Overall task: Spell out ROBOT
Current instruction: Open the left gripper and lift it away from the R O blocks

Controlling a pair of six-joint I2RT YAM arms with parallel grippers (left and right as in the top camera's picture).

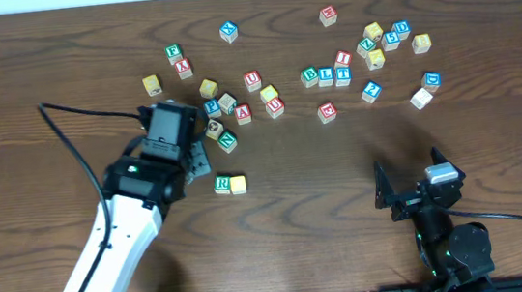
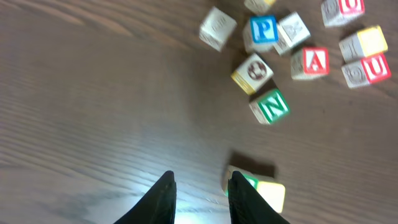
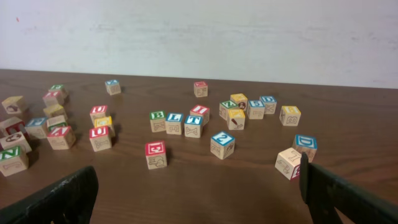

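A green R cube (image 1: 222,183) and a yellow-faced cube (image 1: 238,183) stand side by side, touching, at the front left of the table. My left gripper (image 1: 201,162) hovers just behind and to the left of them, fingers slightly apart with nothing between. In the left wrist view the gripper (image 2: 202,182) is over bare wood. Its right finger hides part of the R cube (image 2: 247,181), and the yellow cube (image 2: 272,193) shows beside it. The green B cube (image 1: 309,76) and blue T cube (image 1: 342,76) sit in a row at the back right, also visible as B (image 3: 157,120) and T (image 3: 193,126). My right gripper (image 1: 411,188) stands wide open, empty (image 3: 198,180).
A cluster of cubes lies just behind the left gripper, among them a green N (image 2: 272,106), a blue P (image 2: 263,28) and a red A (image 2: 312,61). A blue L (image 1: 326,77) sits between B and T. A red cube (image 1: 327,112) and several more lie at the back right.
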